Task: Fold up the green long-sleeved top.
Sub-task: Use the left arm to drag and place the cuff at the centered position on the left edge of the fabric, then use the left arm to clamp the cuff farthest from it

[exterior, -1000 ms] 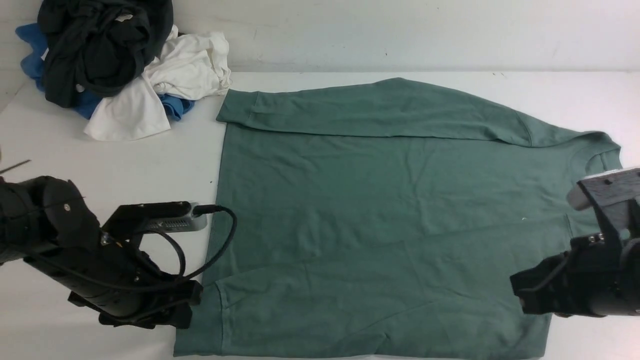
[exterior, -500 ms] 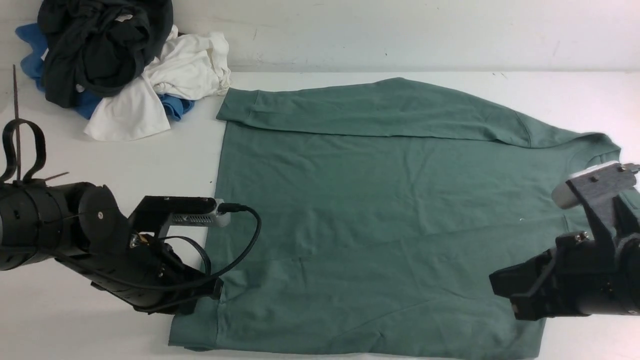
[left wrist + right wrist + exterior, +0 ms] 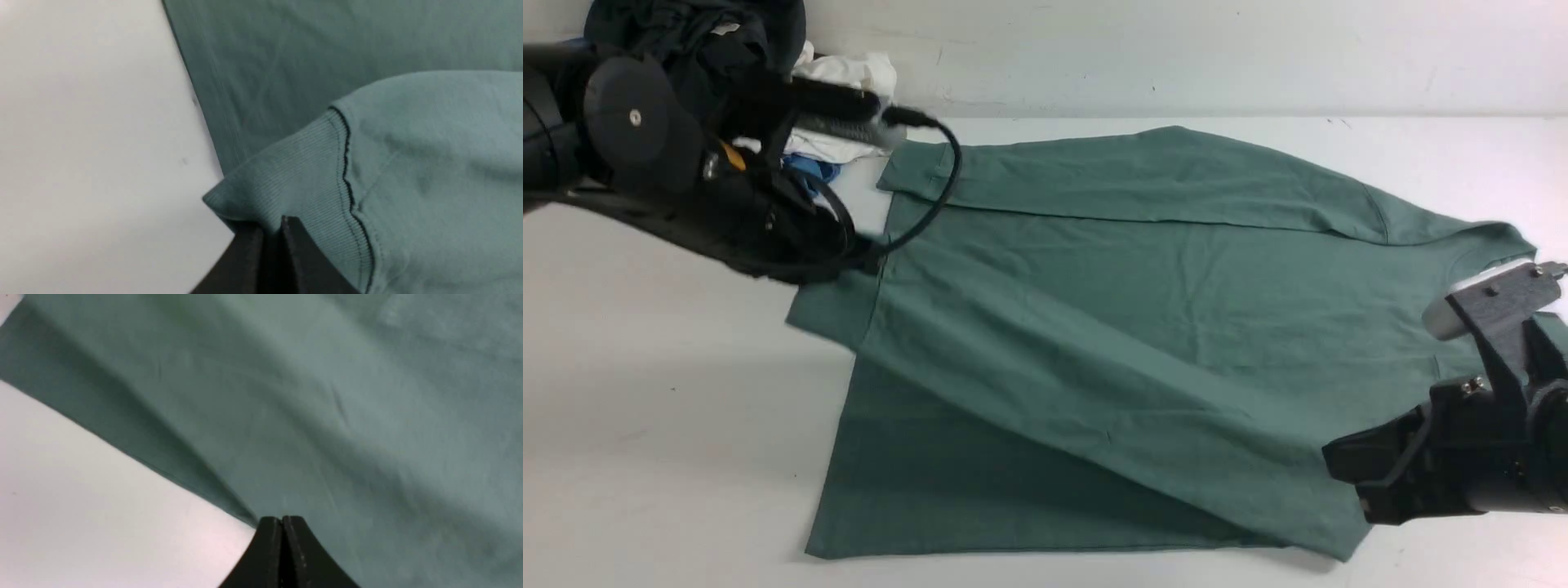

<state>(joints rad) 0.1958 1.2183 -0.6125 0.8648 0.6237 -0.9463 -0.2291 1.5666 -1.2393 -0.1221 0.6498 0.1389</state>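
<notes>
The green top (image 3: 1143, 269) lies spread on the white table (image 3: 645, 408). Its long axis runs from 9 o'clock to 3 o'clock, with the collar (image 3: 1494, 241) at the 3 o'clock end. One sleeve rests flat along the 12 o'clock edge.

The left gripper (image 3: 271, 228) is pinched tight on the ribbed cuff (image 3: 294, 171) of the near sleeve. It holds the cuff off the table at about 10 o'clock of the garment. The right gripper (image 3: 282, 524) has its jaws shut on nothing, above the cloth near the near edge, around 4 o'clock. The fabric running from the left grip toward the near edge hangs as a raised, slanting band, and the body beneath it stays flat and in shadow.

The next move likely depends on that band. It runs at an angle from 10 o'clock to 4 o'clock, while the garment's axis runs 9 to 3. Laying the sleeve straight would therefore mean carrying its cuff toward 6 o'clock. The left arm is nearer the cuff end, and the right arm hovers over the shoulder end.

A pile of clothes (image 3: 845, 77) sits at 10 o'clock behind the left arm. No label, brand or writing can be read.
</notes>
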